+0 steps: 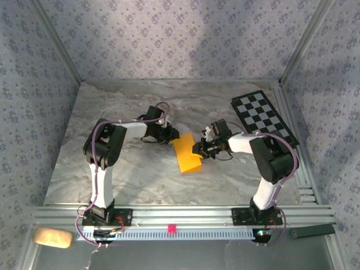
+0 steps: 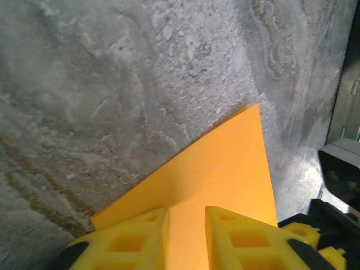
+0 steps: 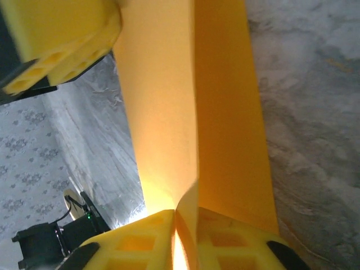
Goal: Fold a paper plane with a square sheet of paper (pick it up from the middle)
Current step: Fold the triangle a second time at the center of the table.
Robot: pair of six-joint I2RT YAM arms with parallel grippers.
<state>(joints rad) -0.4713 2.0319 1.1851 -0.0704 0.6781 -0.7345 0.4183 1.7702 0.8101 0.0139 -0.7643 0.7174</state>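
**Mid-table: folded sheet sits btw both wrists**

Mid-table, btw the two arms, lies the sheet of paper (image 1: 187,154). It is plain orange-yellow, already creased into a smaller angular shape, longer than wide, running from far-left to near-right on the marble table (image 1: 112,169).

Right gripper (image 1: 198,149) is at the sheet's right edge. Via the right wrist cam, its fingers (image 3: 135,242) are pressed almost together, clamped on a raised fold of the paper. Two panels meet there along a lengthwise crease: left panel paler and lit, right panel deeper orange.

Left gripper (image 1: 169,139) is at the far-left end. Via the left wrist cam, its jaws stand a little apart w/ flat paper showing in the gap and spreading past both sides. Can't tell if the pads touch it. Ahead, the sheet tapers to a sharp corner over the marble.

Checkered board (image 1: 263,118) lies far right, well apart from the paper.
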